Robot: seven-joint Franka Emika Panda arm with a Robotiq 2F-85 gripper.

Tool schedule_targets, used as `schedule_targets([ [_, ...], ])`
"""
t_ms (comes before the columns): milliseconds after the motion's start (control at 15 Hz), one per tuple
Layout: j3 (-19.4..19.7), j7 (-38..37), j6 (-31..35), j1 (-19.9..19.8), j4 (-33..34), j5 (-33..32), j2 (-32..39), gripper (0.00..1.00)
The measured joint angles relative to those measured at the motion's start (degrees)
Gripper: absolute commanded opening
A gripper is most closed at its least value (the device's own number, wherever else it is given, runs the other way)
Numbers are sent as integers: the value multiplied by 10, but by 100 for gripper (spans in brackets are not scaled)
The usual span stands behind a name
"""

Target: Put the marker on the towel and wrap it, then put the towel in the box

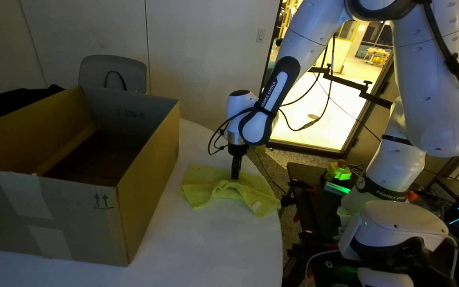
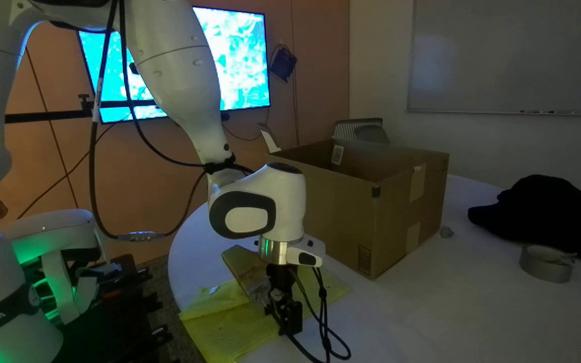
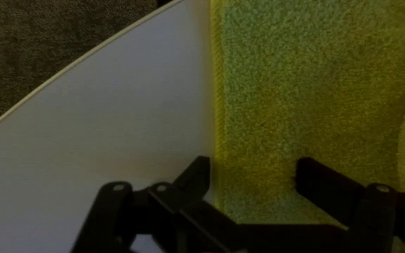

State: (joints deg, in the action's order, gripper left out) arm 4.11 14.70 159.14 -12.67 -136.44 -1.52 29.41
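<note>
In the wrist view my gripper point(image 3: 252, 175) is open. One of its fingers point(image 3: 195, 175) is above the white tabletop just outside the towel's edge; the opposite one is over the yellow towel point(image 3: 311, 88). Both exterior views show the gripper point(image 1: 235, 176) pointing down, low at the towel point(image 1: 197, 195). Part of the cloth is folded over in a raised ridge, and a flap of the towel point(image 2: 242, 267) tilts upward behind the wrist. The marker is hidden or out of view. The large brown cardboard box point(image 1: 150, 175) stands open-topped beside the towel.
The round white table point(image 1: 213, 247) ends in a curved edge close to the towel. A roll of tape point(image 2: 545, 264) and a black cloth item point(image 2: 547, 217) lie beyond the box. Cables point(image 2: 323, 312) hang by the wrist, and a chair point(image 1: 112, 71) stands behind.
</note>
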Motion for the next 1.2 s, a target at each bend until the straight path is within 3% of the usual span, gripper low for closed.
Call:
schedule_targets([
  [400, 1, -7, 0, 15, -2, -17, -1, 63],
  [467, 1, -10, -1, 21, -3, -21, -1, 42],
  [600, 1, -17, -1, 34, -5, -25, -3, 37],
  [800, -7, -23, -2, 48, -8, -25, -7, 12],
  [1000, -19, -35, -2, 59, -14, -25, -17, 6],
  [1200, -23, -55, -2, 80, -22, -25, -30, 10],
])
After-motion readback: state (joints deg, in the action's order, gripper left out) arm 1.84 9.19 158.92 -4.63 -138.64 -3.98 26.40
